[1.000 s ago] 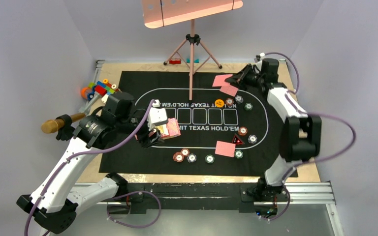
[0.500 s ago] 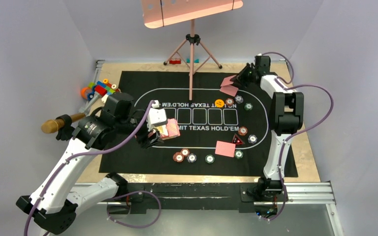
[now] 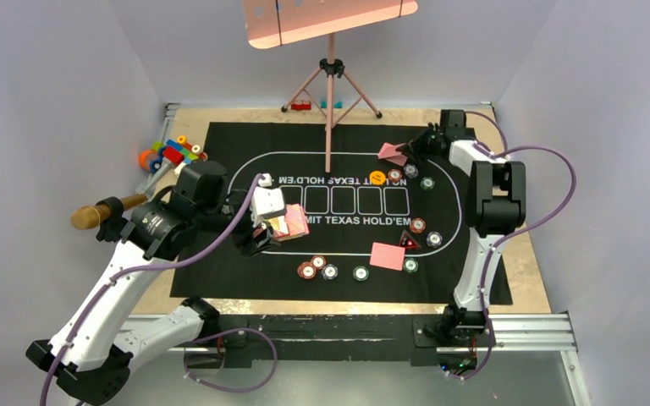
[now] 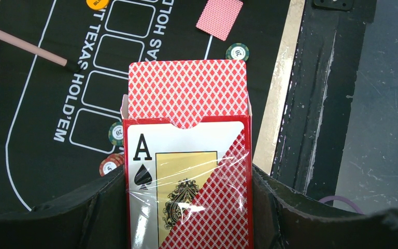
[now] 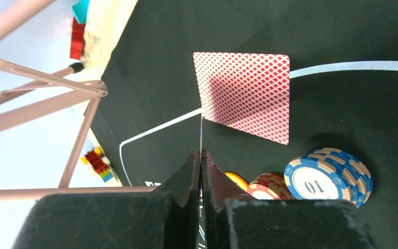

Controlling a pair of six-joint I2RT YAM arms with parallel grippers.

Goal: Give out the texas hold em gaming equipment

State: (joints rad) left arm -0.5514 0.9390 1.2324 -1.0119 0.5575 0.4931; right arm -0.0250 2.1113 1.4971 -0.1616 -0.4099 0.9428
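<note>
**Both grippers clamped on cards, one at each end of the mat**

We see the left gripper [image 4: 187, 220] over the left half of the black mat [image 3: 220, 254]. Its two fingers are pressed against the sides of a card box [image 4: 197, 155]. The ace-of-spades face of the box is turned toward the wrist camera, and red-backed cards [image 4: 186, 91] stick out of its open top, beyond the fingertips.

Near the mat's far right corner, the right gripper [image 5: 201, 162] has its fingers pressed together on a single card [image 5: 201, 132]. We see this card edge-on, as a thin line rising from between the fingertips. Just past those tips, a second card [image 5: 246, 98] lies face down on the mat, across the white printed line. We cannot tell whether the two cards touch.

Beside the right gripper and closer to the mat's centre sit an orange button [image 5: 234, 180], a red chip [image 5: 268, 187] and a blue-grey chip stack [image 5: 327, 179].

Toward the mat's near edge, well apart from both grippers, a third card [image 3: 387, 255] lies face down with the red-marked triangle [image 3: 407, 241] at its far right corner. A row of chips [image 3: 330, 271] lies to its left.

Toy blocks [image 3: 169, 152] sit off the mat's far left corner.
</note>
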